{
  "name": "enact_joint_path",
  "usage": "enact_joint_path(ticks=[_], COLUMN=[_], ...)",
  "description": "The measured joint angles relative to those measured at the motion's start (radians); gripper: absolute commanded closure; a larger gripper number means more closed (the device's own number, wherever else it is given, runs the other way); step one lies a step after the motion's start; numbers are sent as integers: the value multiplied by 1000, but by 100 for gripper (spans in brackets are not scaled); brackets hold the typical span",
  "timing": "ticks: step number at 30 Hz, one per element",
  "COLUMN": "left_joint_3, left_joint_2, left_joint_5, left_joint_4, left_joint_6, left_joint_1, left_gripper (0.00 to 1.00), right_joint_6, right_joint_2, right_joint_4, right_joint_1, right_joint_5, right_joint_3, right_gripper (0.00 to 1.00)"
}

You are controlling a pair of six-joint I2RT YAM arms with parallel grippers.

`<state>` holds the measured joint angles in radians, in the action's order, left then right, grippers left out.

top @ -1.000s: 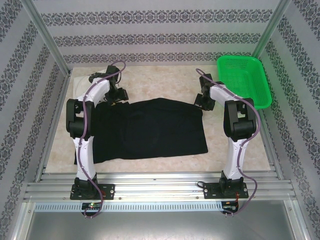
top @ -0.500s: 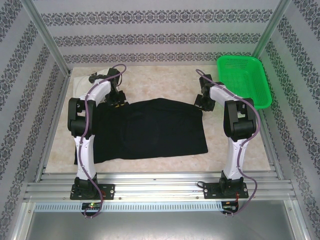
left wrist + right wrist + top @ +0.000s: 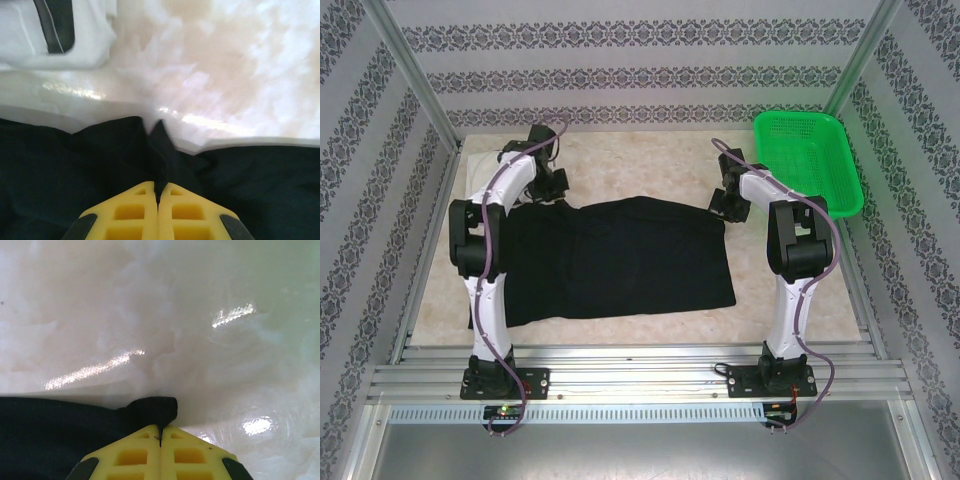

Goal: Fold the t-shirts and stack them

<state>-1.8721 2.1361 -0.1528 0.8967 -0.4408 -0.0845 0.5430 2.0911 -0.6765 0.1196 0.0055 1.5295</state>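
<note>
Fingers [image 3: 132, 215] of the left gripper [image 3: 158, 192] and right gripper [image 3: 160, 432] are clamped on the far edge of the black t-shirt [image 3: 620, 260], which lies spread on the table [image 3: 650, 170], so lift both evenly for a square fold.

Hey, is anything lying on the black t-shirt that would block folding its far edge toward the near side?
Nothing visible does. The left hand and right hand are shut on the far edge of the black t-shirt, its surface is bare, and the white t-shirt and green basket lie off it.
</note>
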Motion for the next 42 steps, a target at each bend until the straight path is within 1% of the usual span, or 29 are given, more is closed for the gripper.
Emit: enact_joint_path(ticks=[6,11,16,23,28,34,42], left_joint_3=[-101,-149,-153,-148,-120,-45,71], left_joint_2=[-49,-62,-74,-140,-197,-258,-349], left_joint_5=[4,35,61,56,41,26,-10], left_joint_4=[20,41,41,29,-4,-34,-87], left_joint_6=[19,51,75,97,102,118,158], left_joint_1=[11,22,48,113,137,158,243], left_gripper=[100,100,100,100,100,100,100], right_joint_6=[-5,-19,-25,-34,-49,-60,-92], right_joint_2=[0,0,0,0,-1,-5,-34], right_joint_4=[-1,0,3,31,39,48,88], right_joint_1=[0,0,0,-15,-26,-26,-26], right_joint_5=[0,1,8,29,34,34,31], right_joint_3=[20,33,37,63,88,92,92], right_gripper=[100,100,100,100,100,100,100])
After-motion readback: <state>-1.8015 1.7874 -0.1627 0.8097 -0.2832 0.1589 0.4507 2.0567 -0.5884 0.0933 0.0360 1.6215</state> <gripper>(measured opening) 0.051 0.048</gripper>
